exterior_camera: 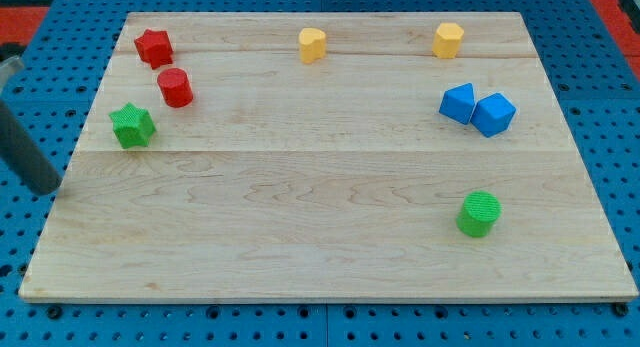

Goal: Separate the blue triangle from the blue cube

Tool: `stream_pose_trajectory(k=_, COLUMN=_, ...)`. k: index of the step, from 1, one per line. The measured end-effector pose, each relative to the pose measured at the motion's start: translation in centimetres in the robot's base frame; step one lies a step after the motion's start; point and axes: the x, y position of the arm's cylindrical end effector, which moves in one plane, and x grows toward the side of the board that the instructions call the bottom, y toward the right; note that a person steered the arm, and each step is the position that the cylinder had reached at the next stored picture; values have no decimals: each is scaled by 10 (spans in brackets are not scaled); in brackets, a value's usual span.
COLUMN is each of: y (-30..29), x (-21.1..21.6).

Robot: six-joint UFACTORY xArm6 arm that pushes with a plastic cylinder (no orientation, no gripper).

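Observation:
The blue triangle (458,102) and the blue cube (494,115) sit side by side and touching at the view's right, the triangle on the left. My tip (46,189) is at the view's far left, just off the wooden board's left edge, far from both blue blocks. The dark rod slants up to the upper left from it. The closest block to my tip is the green star (132,125).
A red star (154,47) and a red cylinder (175,87) sit at the upper left. A yellow heart (313,44) and a yellow hexagon (448,39) sit along the top. A green cylinder (479,213) sits below the blue pair. The board (300,247) lies on a blue pegboard.

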Motion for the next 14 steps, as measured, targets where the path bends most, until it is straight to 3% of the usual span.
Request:
stream_pose_trajectory(k=1, y=132, x=0)
stream_pose_trajectory(k=2, y=258, x=-34)
stream_pose_trajectory(k=4, y=290, x=-40)
stream_pose_trajectory(k=6, y=229, x=-82)
stream_pose_trajectory(k=9, y=278, x=-150)
stream_pose_trajectory(k=10, y=323, x=-182)
stream_pose_trajectory(k=11, y=364, x=-187)
stream_pose_trajectory(k=13, y=514, x=-149)
stream_pose_trajectory(k=14, y=516, x=-122)
